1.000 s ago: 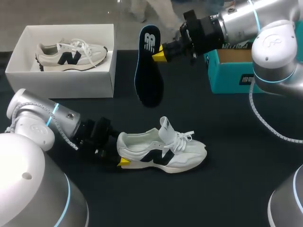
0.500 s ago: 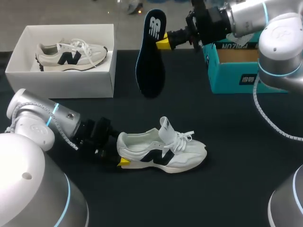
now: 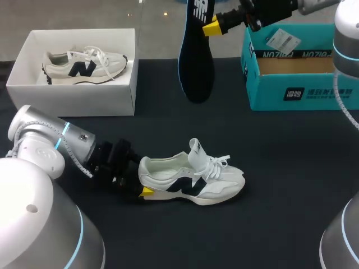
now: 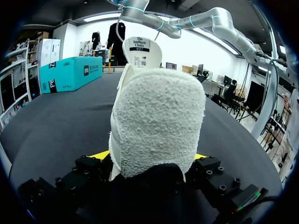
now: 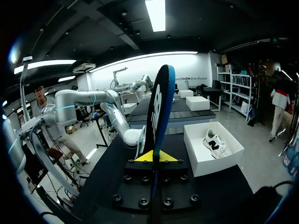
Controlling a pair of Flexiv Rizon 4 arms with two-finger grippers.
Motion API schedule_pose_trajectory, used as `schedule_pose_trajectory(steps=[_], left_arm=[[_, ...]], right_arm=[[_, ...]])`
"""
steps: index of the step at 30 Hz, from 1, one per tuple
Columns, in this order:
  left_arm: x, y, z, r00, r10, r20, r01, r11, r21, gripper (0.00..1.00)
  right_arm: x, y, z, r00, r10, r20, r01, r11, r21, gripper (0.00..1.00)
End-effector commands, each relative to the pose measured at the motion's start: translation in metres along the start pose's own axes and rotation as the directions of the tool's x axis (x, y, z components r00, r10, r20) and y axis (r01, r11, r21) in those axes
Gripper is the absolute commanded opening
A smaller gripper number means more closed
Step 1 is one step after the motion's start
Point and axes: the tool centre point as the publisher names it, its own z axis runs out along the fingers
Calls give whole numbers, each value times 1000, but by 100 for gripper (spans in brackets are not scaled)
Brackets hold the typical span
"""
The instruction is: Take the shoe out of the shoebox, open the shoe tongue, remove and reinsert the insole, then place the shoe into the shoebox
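Observation:
A white shoe (image 3: 193, 179) with a dark side logo lies on its sole on the black table, its tongue (image 3: 195, 150) pulled up. My left gripper (image 3: 143, 182) stands wide at the heel, one yellow tip on each side, shut on it. Seen from the left wrist, the terry-lined heel (image 4: 156, 126) fills the space between the left gripper's (image 4: 152, 158) fingers. High over the table's far side, my right gripper (image 3: 212, 25) is shut on the edge of a dark blue insole (image 3: 196, 61) that hangs toe-down. From the right wrist, the insole (image 5: 159, 112) stands edge-on out of the right gripper (image 5: 156, 156).
A white shoebox (image 3: 78, 101) at the back left holds a second white shoe (image 3: 84, 65). A teal open box (image 3: 297, 92) stands at the back right, just beyond the hanging insole.
My right gripper has carried the insole upward and to the right, toward the teal box. The left arm and the shoe on the table have stayed put.

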Motion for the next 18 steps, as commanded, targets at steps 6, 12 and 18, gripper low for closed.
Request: schedule_pose_trajectory(steps=[6, 12, 18], left_arm=[[-1, 2, 3, 1000, 0, -2, 0, 1000, -3, 0], [-1, 2, 3, 1000, 0, -2, 0, 1000, -3, 0], [-1, 2, 3, 1000, 0, -2, 0, 1000, -3, 0]], right_arm=[[-1, 0, 1, 1000, 0, 0, 0, 1000, 2, 0], [9, 4, -8, 998, 53, -45, -52, 998, 23, 0], [34, 13, -13, 989, 127, -77, -124, 991, 44, 0]])
